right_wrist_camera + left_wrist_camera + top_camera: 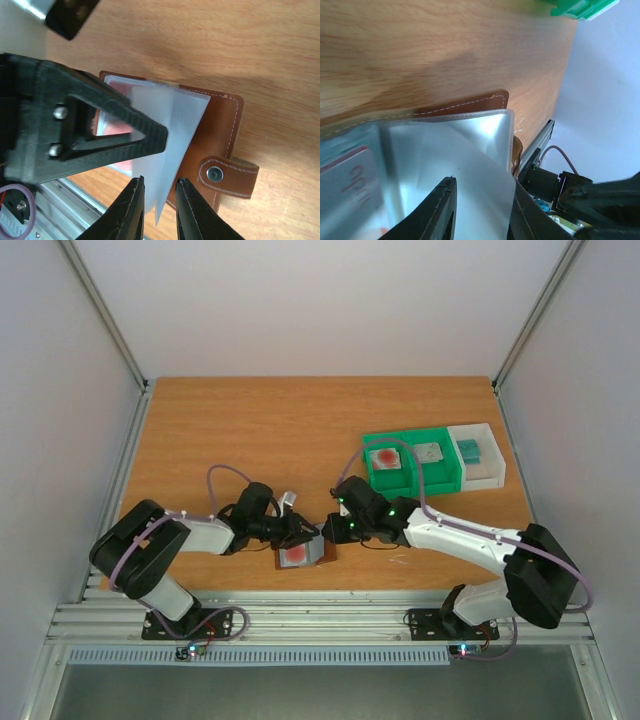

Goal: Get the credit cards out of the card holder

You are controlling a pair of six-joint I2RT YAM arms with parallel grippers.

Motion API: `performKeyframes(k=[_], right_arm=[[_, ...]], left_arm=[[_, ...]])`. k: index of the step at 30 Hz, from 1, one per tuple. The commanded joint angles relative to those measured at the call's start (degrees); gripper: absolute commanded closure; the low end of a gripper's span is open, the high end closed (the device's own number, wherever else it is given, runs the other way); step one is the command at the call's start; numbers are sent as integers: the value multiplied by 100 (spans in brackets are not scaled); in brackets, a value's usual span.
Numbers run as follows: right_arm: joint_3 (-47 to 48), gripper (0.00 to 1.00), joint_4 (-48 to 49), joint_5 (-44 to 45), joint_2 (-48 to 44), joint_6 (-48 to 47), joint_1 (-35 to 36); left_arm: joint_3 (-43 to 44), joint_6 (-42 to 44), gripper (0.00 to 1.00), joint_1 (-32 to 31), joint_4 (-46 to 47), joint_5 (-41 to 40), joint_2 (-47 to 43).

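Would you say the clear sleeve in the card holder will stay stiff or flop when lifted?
Probably floppy: the clear sleeve bends up from the card holder as thin film. Likely slippery too, since it looks glossy inside the right end effector.

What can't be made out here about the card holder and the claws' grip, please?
Left wrist view: the left claw has its tips in view, but its hold on the clear sleeve is unclear.
Right wrist view: the right claw likewise has its tips in view at the sleeve's corner.
Top view: both claws cover most of the card holder; anything under the red-blot card is hidden.
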Motion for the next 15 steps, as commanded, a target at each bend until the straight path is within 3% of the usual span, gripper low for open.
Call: performKeyframes(k=[1,15], right_arm=[[-114,80,-127,131,-450,-77,19],[-321,79,386,-439,-658,56,39]], left_arm=[[265,-208,73,-160,754,-6,285],[478,-211,61,-183,846,-5,534]])
